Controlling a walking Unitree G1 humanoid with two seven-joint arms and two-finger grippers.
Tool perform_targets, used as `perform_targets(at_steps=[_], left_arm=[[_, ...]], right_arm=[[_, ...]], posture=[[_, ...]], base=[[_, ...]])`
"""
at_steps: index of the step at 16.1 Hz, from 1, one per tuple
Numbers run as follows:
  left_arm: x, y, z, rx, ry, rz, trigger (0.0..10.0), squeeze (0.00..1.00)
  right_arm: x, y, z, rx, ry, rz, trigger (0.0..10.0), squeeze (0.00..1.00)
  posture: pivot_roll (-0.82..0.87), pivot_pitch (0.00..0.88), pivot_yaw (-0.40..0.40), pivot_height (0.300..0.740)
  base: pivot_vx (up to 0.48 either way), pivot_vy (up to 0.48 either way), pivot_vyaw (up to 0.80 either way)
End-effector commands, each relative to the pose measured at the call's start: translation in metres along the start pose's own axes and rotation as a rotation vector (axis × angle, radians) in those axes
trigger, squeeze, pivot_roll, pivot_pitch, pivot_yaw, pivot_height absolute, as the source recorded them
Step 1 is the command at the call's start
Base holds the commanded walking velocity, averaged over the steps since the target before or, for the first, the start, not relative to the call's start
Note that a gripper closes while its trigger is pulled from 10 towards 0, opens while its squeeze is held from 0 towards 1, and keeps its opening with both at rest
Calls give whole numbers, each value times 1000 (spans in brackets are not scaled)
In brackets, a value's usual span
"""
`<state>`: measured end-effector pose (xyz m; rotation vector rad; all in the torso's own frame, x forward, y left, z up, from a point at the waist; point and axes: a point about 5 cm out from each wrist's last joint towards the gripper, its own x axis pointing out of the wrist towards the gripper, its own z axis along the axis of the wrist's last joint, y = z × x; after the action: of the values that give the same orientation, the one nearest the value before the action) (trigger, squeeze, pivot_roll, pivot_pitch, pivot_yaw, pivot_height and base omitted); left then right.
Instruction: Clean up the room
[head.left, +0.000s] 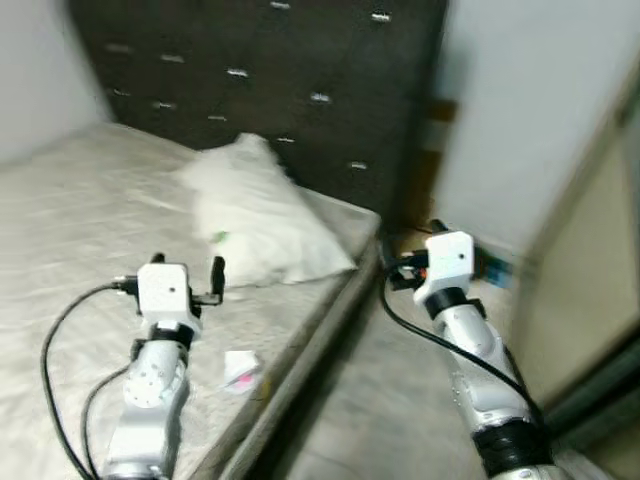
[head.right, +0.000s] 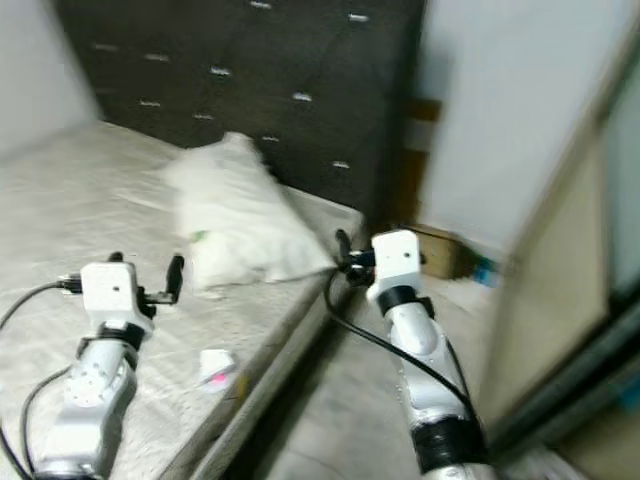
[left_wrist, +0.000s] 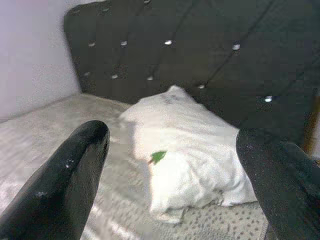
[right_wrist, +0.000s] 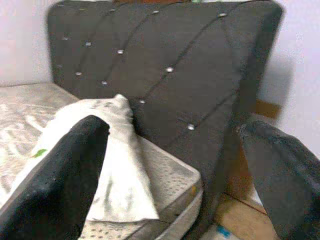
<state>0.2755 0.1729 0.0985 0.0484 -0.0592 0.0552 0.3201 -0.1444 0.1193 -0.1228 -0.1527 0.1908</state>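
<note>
Basically you're early in the cleanup: nothing is picked up yet. Your left gripper hovers over the pale grey mattress, fingers apart and empty, aimed at the rumpled white pillow that lies against the dark tufted headboard. A small white and pink scrap of litter lies on the mattress near its edge, just beside that arm. Your right gripper hangs beyond the mattress edge, fingers apart, empty too.
</note>
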Motion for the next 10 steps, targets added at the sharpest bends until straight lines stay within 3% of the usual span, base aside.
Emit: perform_targets(at_steps=[1, 4, 8, 10], left_arm=[[0, 2, 1, 23, -4, 12, 10000, 0], [-5, 4, 5, 49, -8, 24, 10000, 0], [-18, 11, 2, 24, 28, -1, 10000, 0], [-16, 11, 10, 48, 8, -4, 10000, 0]], right_arm=[[0, 1, -1, 22, 2, 5, 10000, 1000], [-3, 3, 0, 31, 3, 10, 10000, 1000], [-6, -13, -7, 59, 33, -79, 10000, 1000], [-3, -13, -4, 64, 30, -85, 10000, 1000]], posture=[[-1, 0, -16, 740], [16, 0, -23, 740], [17, 0, -9, 740], [21, 0, -11, 740]], base=[[0, 0, 800], [0, 0, 800], [0, 0, 800], [0, 0, 800]])
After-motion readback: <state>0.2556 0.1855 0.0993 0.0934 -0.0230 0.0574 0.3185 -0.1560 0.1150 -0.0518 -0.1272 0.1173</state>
